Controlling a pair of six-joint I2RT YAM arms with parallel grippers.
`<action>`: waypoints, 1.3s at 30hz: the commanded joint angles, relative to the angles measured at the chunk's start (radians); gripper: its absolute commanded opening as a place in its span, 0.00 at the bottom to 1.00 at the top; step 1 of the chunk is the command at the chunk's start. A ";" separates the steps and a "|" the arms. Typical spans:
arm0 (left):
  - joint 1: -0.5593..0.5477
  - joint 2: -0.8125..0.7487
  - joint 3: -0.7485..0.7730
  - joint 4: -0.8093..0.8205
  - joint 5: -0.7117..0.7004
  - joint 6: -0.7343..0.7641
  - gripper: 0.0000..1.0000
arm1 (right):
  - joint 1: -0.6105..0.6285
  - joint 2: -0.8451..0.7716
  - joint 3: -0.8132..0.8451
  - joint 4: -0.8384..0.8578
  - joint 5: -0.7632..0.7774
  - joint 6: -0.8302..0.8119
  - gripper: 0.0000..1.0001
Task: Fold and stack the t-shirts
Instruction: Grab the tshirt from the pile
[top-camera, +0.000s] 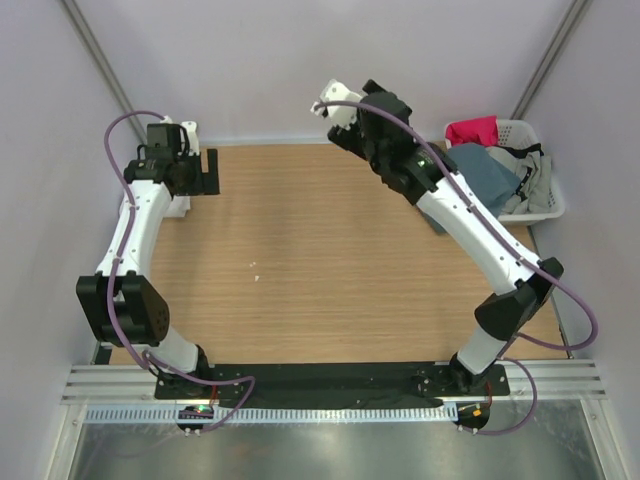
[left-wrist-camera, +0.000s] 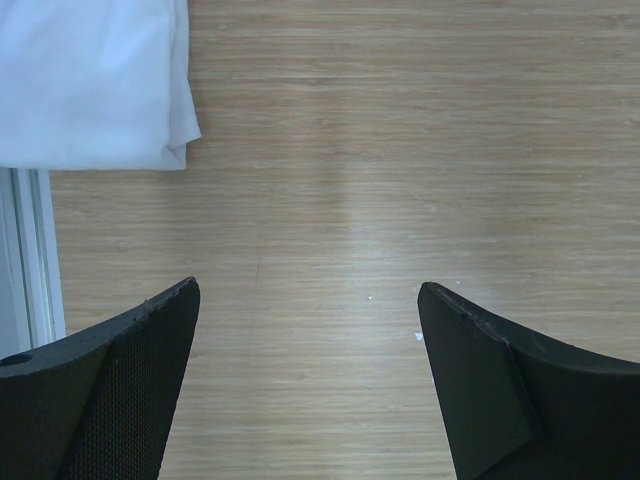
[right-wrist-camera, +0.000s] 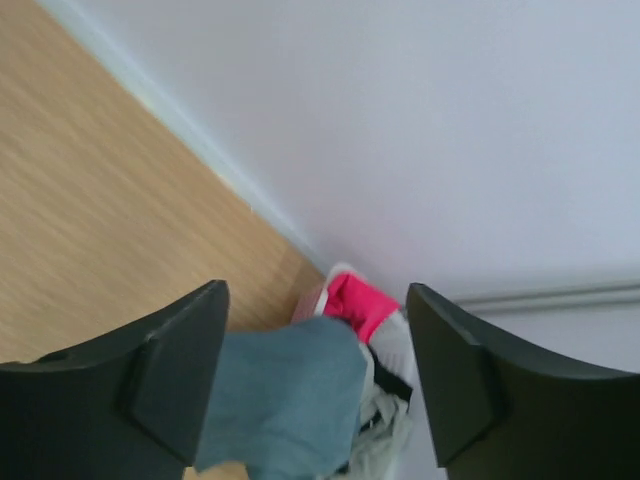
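Note:
The white t-shirt lies folded at the table's far left; in the top view only a bit of it shows beside the left arm. My left gripper hovers just right of it, open and empty, with bare wood between the jaws in the left wrist view. The slate-blue t-shirt hangs over the left rim of the laundry basket. My right gripper is raised at the back of the table, open and empty, and faces the blue shirt from a distance.
A white laundry basket at the far right holds a pink garment and grey and pale clothes. Walls close in the back and sides. A small white speck lies mid-table.

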 joint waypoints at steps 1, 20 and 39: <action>0.001 -0.016 0.023 0.038 -0.009 -0.001 0.91 | -0.071 0.047 -0.294 -0.110 0.099 -0.050 0.87; 0.002 -0.012 0.014 0.041 -0.003 -0.009 0.91 | -0.284 0.333 -0.421 -0.051 0.236 -0.070 0.93; 0.001 -0.009 0.011 0.039 0.006 -0.015 0.91 | -0.405 0.538 -0.311 0.109 0.392 -0.133 0.07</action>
